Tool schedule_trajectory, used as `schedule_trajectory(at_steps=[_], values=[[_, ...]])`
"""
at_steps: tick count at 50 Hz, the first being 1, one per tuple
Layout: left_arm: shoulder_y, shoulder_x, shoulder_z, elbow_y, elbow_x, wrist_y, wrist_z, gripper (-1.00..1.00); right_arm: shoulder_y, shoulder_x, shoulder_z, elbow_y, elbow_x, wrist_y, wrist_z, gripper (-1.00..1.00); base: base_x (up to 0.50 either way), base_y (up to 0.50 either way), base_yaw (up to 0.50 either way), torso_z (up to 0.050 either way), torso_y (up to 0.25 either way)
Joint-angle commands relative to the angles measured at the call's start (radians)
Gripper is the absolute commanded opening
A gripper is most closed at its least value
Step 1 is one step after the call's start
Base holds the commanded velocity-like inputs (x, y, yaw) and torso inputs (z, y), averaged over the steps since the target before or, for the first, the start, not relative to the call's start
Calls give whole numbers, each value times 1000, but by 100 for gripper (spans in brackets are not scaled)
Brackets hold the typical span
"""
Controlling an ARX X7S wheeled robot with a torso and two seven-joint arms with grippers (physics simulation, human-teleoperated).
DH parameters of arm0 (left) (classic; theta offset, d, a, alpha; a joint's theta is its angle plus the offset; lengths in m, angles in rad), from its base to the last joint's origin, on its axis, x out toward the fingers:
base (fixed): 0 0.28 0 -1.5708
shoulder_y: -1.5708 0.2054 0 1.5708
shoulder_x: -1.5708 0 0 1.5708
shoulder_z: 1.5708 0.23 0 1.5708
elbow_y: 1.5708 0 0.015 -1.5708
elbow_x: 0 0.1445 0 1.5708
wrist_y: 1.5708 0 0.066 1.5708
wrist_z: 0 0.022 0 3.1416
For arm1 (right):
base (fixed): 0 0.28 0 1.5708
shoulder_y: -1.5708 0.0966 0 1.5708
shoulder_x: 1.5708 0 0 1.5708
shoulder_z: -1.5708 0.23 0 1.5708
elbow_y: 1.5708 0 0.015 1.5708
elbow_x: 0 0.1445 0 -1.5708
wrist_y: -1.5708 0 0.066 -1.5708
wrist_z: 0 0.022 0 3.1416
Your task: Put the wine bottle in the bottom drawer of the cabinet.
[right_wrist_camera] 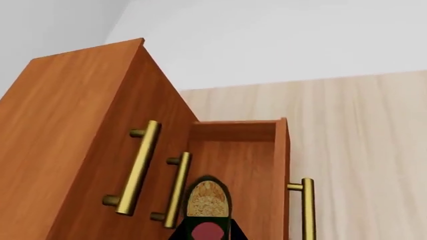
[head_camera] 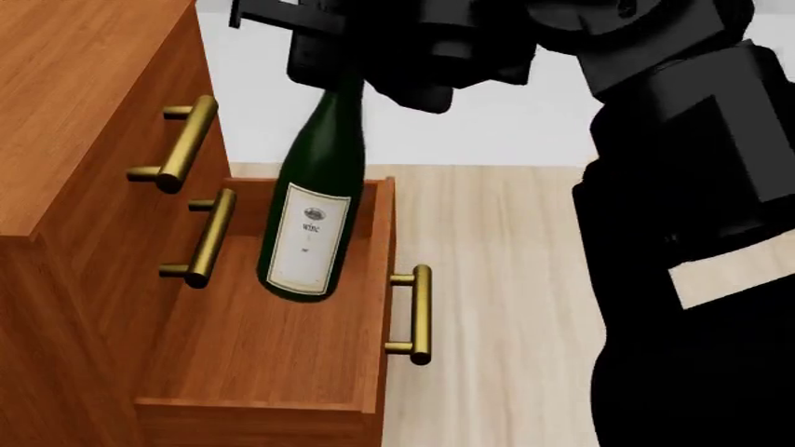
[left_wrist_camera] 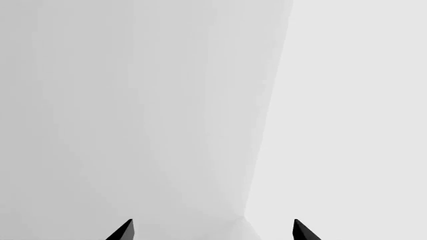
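Black jaws of the right gripper (head_camera: 326, 58) clamp the neck of the wine bottle (head_camera: 313, 200), dark green glass with a tan cork and a white label reading "WINE", hanging tilted over the pulled-out bottom drawer (head_camera: 267, 358) of the reddish-brown wooden cabinet (head_camera: 74, 140). Brass bar handles (head_camera: 186, 144) gleam. The left gripper (left_wrist_camera: 212, 231) jaws stand apart, empty.

Pale wooden plank floor (head_camera: 497, 242) is lying beyond and beside the furniture, boards running away from the head camera. Plain white wall (head_camera: 522, 121) is standing behind it, meeting the floor in a straight line. In the right wrist view the same floor (right_wrist_camera: 360, 130) and wall (right_wrist_camera: 280, 40) are showing. Left wrist view is showing only blank light-grey surfaces (left_wrist_camera: 167, 110) meeting at a seam.
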Motion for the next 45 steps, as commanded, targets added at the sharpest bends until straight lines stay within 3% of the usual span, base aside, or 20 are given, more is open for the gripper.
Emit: schedule_trajectory(at_steps=[1,11,31,45], values=[[4,2,0,-1,-3,0,1,100,30,-77,-60,155,-106,-21,-197,-100,0,0,0,0,0],[4,2,4,-1,-3,1,5,100,5,-92,-178,168,-41,-68,-247,-100,0,0,0,1,0],[10,-4,19,1,-5,-4,13,100,1,-92,-687,107,367,-228,-319,-100,0,0,0,0,1],[13,-5,19,-1,-8,-3,12,100,-34,-92,-755,70,411,-268,-331,-100,0,0,0,0,1]])
